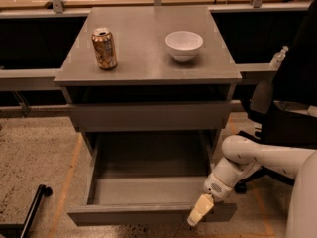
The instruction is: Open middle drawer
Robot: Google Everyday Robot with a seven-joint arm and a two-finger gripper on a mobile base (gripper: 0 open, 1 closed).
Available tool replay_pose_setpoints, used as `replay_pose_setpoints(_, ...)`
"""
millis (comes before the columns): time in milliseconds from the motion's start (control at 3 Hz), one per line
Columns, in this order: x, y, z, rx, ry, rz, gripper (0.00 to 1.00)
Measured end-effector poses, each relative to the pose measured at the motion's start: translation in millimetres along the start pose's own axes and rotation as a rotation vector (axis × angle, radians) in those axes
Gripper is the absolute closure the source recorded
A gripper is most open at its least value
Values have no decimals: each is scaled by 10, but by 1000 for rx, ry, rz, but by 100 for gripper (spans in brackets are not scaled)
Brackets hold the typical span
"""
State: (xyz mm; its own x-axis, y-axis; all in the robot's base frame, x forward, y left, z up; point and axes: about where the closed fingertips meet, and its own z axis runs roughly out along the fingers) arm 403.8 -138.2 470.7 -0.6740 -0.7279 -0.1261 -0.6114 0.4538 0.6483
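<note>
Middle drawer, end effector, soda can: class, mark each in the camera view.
middle drawer (pixel 129 215), camera view, on its pulled-out front panel.
end effector (pixel 197 214), camera view, on its pale tip, at the drawer front's right end.
soda can (pixel 104 49), camera view, on its side wall.

Grey cabinet top (pixel 148 63) bears can (pixel 104 48) and bowl (pixel 184 44); claw (pixel 196 217) below, front-right.

Office-like lab: desk chair (pixel 285 120), speckled floor (pixel 34 155), end effector (pixel 199 212) at middle drawer (pixel 138 215) front.

mid drawer (pixel 143 191) open, tool (pixel 198 212) at front-right
</note>
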Motion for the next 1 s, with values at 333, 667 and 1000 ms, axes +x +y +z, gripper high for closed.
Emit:
replay_pose_setpoints(333, 0, 2, -2, 0, 0, 0, 14)
replay_pose_setpoints(667, -70, 249, -86, 41, 1, -67, 0)
replay_pose_setpoints(1000, -167, 499, -180, 84, -1, -139, 0)
